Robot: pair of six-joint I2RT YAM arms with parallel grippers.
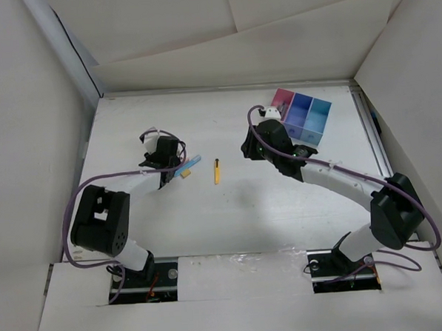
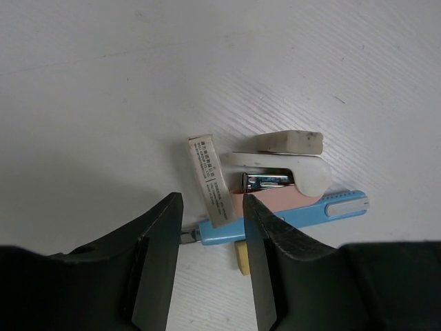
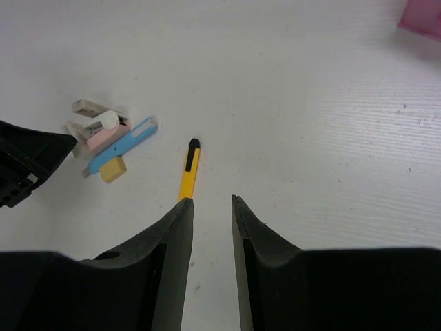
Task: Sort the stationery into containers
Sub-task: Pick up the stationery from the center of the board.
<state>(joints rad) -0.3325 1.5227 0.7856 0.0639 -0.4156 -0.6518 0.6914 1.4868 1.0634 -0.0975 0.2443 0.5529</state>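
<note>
The three-compartment tray [image 1: 323,127], pink, dark blue and cyan, sits just behind the right gripper [image 3: 212,202]; its contents cannot be told from above. All three views show the light-blue pen [image 2: 303,214], well left of the tray, running between the parted, released fingers of the left gripper [image 2: 210,207]. The right gripper's fingers stand slightly apart, holding nothing, and point away from the tray at the yellow pen [image 3: 187,169]

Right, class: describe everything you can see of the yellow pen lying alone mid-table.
The yellow pen is a slim, straight stick, plastic by its look, with a black piece at its far end. It lies flat on the white table, alone, apart from the small pile of stationery to its left. Only the table touches it.
</note>
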